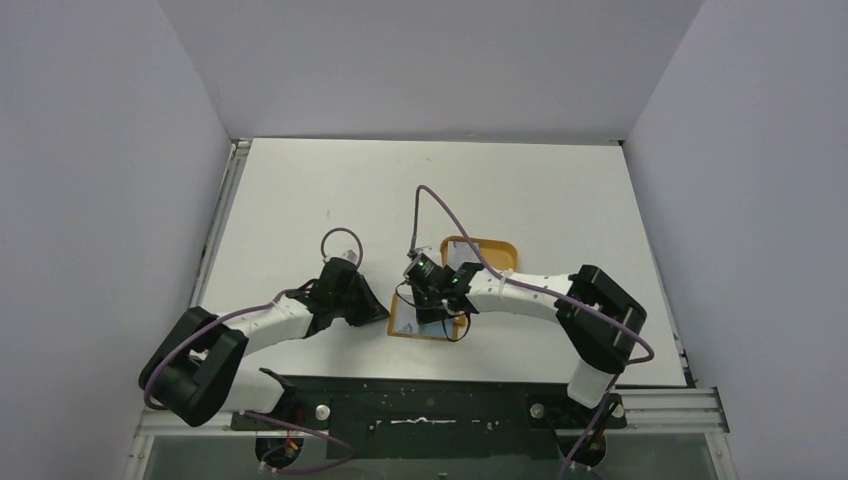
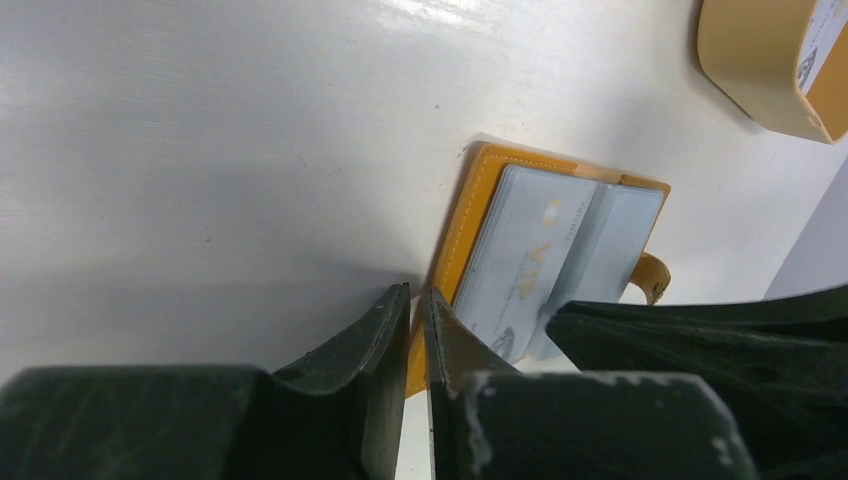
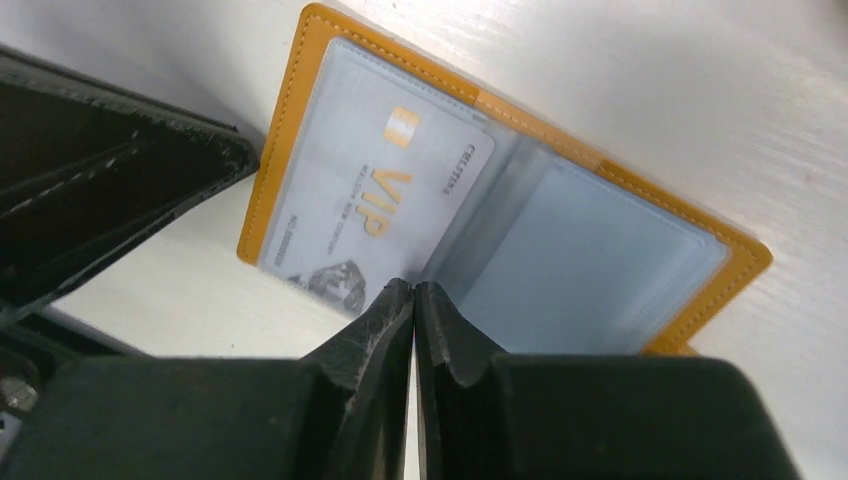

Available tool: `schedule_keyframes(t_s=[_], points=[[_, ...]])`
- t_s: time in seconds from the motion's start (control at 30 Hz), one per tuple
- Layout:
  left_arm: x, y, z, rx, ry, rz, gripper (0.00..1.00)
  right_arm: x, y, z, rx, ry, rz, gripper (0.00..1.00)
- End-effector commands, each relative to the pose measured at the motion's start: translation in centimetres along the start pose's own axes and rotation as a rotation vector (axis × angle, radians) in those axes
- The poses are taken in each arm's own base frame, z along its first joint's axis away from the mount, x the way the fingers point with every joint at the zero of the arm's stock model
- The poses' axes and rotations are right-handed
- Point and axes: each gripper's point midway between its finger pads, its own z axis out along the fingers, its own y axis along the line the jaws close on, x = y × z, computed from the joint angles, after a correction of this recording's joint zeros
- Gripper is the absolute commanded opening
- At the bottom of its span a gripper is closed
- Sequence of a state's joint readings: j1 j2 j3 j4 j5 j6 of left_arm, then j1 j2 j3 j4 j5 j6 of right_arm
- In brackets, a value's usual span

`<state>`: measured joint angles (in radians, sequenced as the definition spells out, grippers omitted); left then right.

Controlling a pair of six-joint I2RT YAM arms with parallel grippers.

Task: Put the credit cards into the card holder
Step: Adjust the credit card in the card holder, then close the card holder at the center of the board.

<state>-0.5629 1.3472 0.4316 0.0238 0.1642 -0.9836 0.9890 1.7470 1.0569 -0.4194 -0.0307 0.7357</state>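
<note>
Open holder (image 3: 288, 130) flat on bench (image 3: 650, 80); card (image 3: 380, 190) sleeved in one pocket. The right pincer (image 3: 413, 290) is closed, empty, tips at fold; left pincer (image 2: 418, 300) near-closed at holder's edge, grip unclear. Card likely thin, stiff, slick: take by an edge.

The card holder (image 3: 520, 200) is stitched leather-like material with glossy clear plastic pockets.
</note>
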Motion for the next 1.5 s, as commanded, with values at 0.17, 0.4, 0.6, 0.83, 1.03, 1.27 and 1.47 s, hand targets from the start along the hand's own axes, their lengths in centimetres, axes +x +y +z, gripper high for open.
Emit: schedule_keyframes(t_s=[0.17, 0.4, 0.6, 0.83, 1.03, 1.27, 1.47], points=[[1.1, 4.3, -1.8, -0.173, 0.007, 0.021, 0.13, -3.3, -3.8, -8.6, 0.111, -0.243, 0.008, 0.41], [0.5, 4.4, -2.6, -0.181, -0.034, 0.034, 0.15, -1.5, -8.1, -8.5, 0.265, -0.191, 0.015, 0.75], [0.9, 4.8, -2.7, -0.187, -0.019, 0.029, 0.15, -0.9, -7.9, -6.0, 0.266, -0.137, 0.016, 0.79], [1.4, 5.4, -2.7, -0.193, -0.011, 0.027, 0.15, -0.2, -8.9, -4.8, 0.324, -0.095, 0.002, 0.74], [1.7, 5.4, -2.4, -0.187, 0.003, 0.025, 0.15, 1.0, -9.9, -4.8, 0.329, -0.074, 0.019, 0.43], [1.9, 5.1, -1.8, -0.169, 0.022, 0.026, 0.15, 1.5, -10.3, -5.1, 0.314, -0.077, 0.046, 0.08], [2.5, 3.8, -0.8, -0.105, 0.075, 0.033, 0.14, -0.8, -7.7, -8.2, 0.150, -0.214, 0.079, 0.00]])
